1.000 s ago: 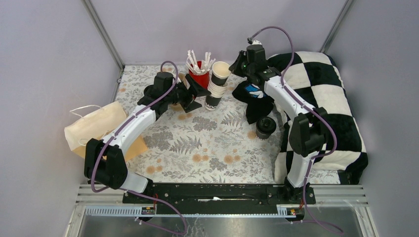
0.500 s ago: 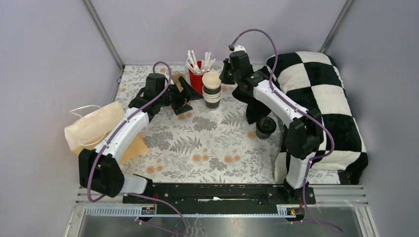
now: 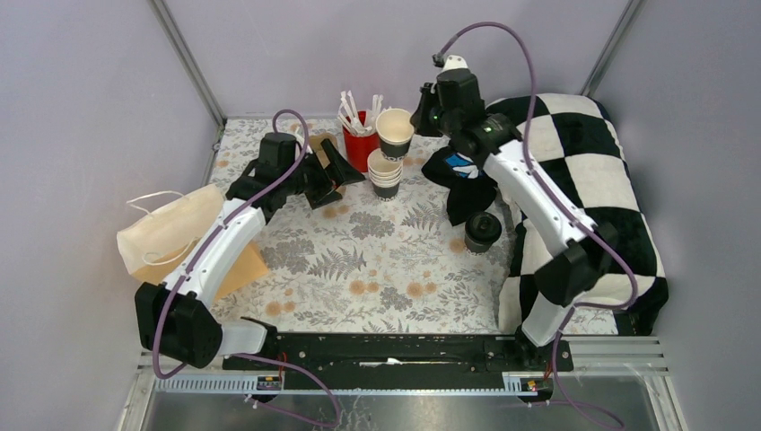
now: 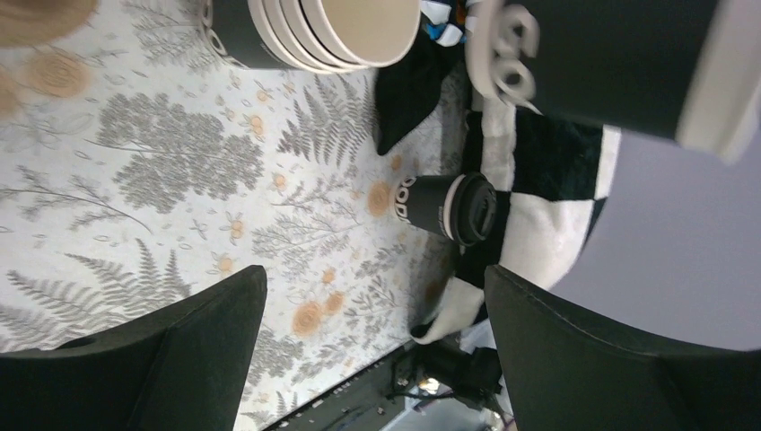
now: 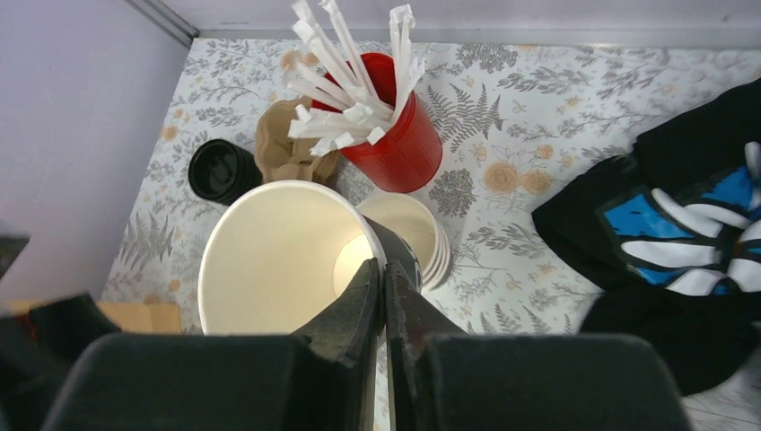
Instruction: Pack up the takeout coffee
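Lilac walls close round a table spread with a leaf-and-flower printed cloth (image 3: pixel 359 260), and at its left edge lies a beige bag (image 3: pixel 170 229) with thin white handles. Past the bag, the left gripper (image 4: pixel 375 287) reaches toward the back of the table with its fingers spread wide, holding nothing and touching nothing. The right wrist view shows a stack of black lids standing near the left wall, just beside a brown molded cardboard cup carrier. Next along is the red cup (image 3: pixel 361 144) bristling with white sticks. In front of it stands the stack of lidless cups (image 3: pixel 386 175), cream inside with dark bases. Above that stack and clear of it hangs a single lidless cup (image 3: pixel 395 133) — the right gripper (image 5: pixel 383 269) is pinched tight on its rim, one finger inside the wall and one outside. To the right lies a black cloth (image 3: pixel 462 175) with a blue and white print. The only lidded cup (image 3: pixel 482 232) stands on the tablecloth nearer the arm bases — right against the edge of the black-and-white checked blanket (image 3: pixel 592 180) that fills the right side.
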`<move>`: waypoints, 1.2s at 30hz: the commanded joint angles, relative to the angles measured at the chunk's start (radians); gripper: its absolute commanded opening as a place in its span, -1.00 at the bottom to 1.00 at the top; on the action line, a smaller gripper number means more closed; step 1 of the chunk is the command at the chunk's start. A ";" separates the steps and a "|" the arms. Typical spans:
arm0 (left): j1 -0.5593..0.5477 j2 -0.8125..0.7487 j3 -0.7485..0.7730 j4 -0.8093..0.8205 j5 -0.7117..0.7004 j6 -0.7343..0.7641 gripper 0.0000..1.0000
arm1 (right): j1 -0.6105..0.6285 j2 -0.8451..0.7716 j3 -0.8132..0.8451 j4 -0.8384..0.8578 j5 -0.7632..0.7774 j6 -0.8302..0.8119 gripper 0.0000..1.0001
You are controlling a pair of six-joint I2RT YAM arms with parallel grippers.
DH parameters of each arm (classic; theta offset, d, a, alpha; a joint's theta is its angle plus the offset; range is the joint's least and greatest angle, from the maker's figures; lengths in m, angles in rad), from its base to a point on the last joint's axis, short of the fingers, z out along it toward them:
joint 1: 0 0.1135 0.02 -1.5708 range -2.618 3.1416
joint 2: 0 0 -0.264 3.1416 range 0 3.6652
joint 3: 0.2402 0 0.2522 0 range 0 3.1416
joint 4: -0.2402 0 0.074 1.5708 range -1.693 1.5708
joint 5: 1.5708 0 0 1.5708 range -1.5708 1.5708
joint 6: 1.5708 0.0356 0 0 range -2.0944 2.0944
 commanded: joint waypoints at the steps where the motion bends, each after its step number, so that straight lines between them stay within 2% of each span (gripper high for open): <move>1: 0.019 -0.033 0.112 -0.110 -0.142 0.134 0.90 | 0.052 -0.223 -0.146 -0.124 -0.094 -0.141 -1.00; 6: 0.057 0.048 0.220 -0.252 -0.331 0.273 0.87 | 0.196 -0.452 -0.593 -0.006 -0.253 -0.160 -1.00; 9: 0.088 0.138 0.296 -0.309 -0.442 0.358 0.82 | 0.243 -0.496 -0.713 0.062 -0.279 -0.151 -1.00; 13: 0.142 0.281 0.384 -0.343 -0.511 0.451 0.72 | 0.314 -0.519 -0.850 0.171 -0.252 -0.154 -1.00; 19: 0.201 0.417 0.449 -0.320 -0.524 0.487 0.69 | 0.329 -0.535 -0.983 0.291 -0.195 -0.209 -1.00; 26: 0.236 0.526 0.525 -0.312 -0.514 0.491 0.63 | 0.329 -0.561 -1.130 0.515 -0.170 -0.239 -1.00; 32: 0.254 0.632 0.623 -0.342 -0.549 0.527 0.59 | 0.328 -0.556 -1.161 0.531 -0.175 -0.235 -0.91; 36: 0.254 0.707 0.699 -0.369 -0.585 0.558 0.46 | 0.328 -0.556 -1.158 0.509 -0.173 -0.226 -0.77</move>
